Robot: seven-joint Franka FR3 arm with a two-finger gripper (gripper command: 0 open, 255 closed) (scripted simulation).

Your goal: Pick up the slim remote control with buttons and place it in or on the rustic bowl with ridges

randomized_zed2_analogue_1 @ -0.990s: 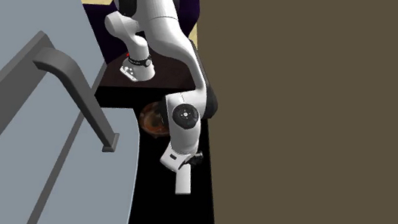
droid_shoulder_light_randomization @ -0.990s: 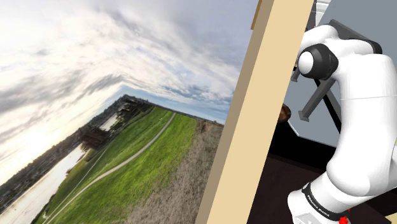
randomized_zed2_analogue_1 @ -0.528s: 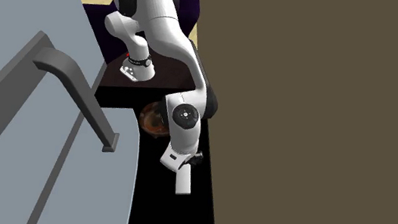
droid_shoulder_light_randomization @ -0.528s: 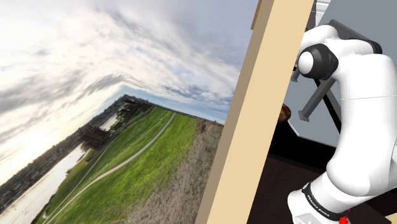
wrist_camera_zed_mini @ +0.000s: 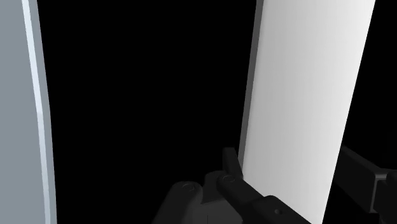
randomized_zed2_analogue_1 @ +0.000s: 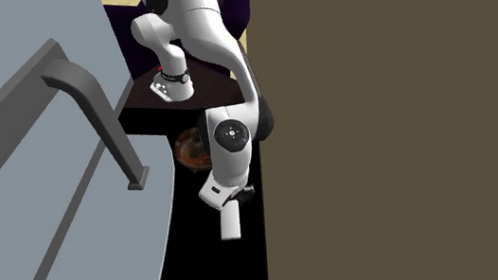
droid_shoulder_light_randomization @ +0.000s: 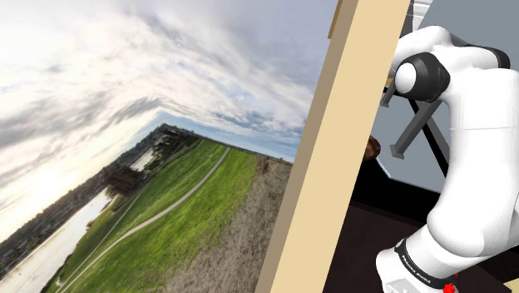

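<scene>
Remote control (wrist_camera_zed_mini: 305, 95) — white slab, seemingly snug within gripper (wrist_camera_zed_mini: 287, 160)

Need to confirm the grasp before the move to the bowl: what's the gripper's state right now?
Gripper: shut on the white remote, gripped across its width.

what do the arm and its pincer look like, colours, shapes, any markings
The arm has smooth, rounded white links with dark joints. A joint cap is a black disc with a pale centre. A black band with small white lettering rings the link near the base, with a small red mark below it. The pincer is all black, with squared, blocky fingers.
</scene>
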